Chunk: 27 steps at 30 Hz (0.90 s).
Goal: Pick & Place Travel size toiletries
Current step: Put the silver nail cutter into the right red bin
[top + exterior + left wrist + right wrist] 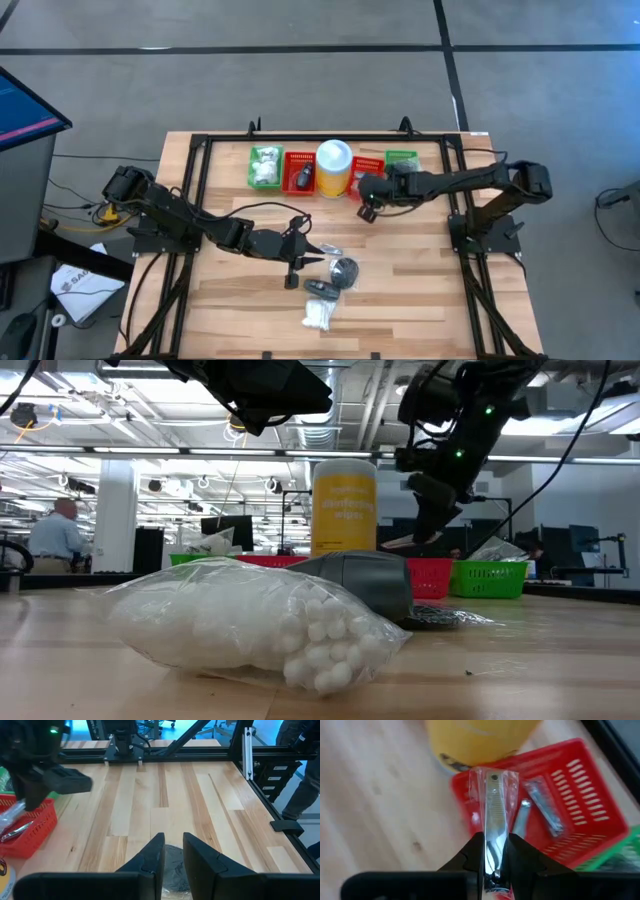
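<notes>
A silvery nail clipper in a clear wrapper (493,805) is held in my right gripper (492,845), above the near rim of a red basket (600,810) that holds other wrapped clippers. Seen from above, that gripper (367,212) hangs just in front of the basket (367,168). My left gripper (172,851) hovers at mid-table, its fingers a narrow gap apart with nothing between them. It is above a dark round disc in a clear wrapper (343,270). A small black piece (320,288) and a white fluffy bundle (318,315) lie on the table nearer the front edge. My right gripper pinches the wrapped clipper's near end (492,832) between its two fingers. The fingers slant down and lie along the clipper, which sticks out ahead past the fingertips. The clipper is lifted clear above the red basket.
Along the far side stand a basket with white bundles (265,167), a red basket (299,173) with a black piece, a yellow canister with a white lid (333,167) and a green basket (401,160). A black frame rails the table. A person (55,535) stands in the room behind.
</notes>
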Each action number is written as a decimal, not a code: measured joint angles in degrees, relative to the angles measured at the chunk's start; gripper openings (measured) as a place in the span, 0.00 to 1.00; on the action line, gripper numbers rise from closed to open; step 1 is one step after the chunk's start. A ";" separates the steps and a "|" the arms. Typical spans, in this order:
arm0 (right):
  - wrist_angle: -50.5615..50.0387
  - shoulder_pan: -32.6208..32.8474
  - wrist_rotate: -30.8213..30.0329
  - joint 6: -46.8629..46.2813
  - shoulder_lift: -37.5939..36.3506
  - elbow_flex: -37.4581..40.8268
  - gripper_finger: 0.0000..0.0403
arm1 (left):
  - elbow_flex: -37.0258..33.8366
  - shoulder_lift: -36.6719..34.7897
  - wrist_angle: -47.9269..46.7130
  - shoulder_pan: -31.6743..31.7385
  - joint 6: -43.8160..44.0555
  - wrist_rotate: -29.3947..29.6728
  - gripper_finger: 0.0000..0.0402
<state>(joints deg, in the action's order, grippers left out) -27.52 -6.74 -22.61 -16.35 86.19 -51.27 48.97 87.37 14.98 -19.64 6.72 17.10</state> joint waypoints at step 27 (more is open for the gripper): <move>3.72 -11.06 0.46 2.99 0.04 0.00 0.22 | 0.00 0.00 -0.01 0.00 0.00 0.00 0.15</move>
<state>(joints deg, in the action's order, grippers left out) -23.81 -17.80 -22.15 -13.37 86.24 -51.27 48.97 87.37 14.97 -19.64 6.72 17.10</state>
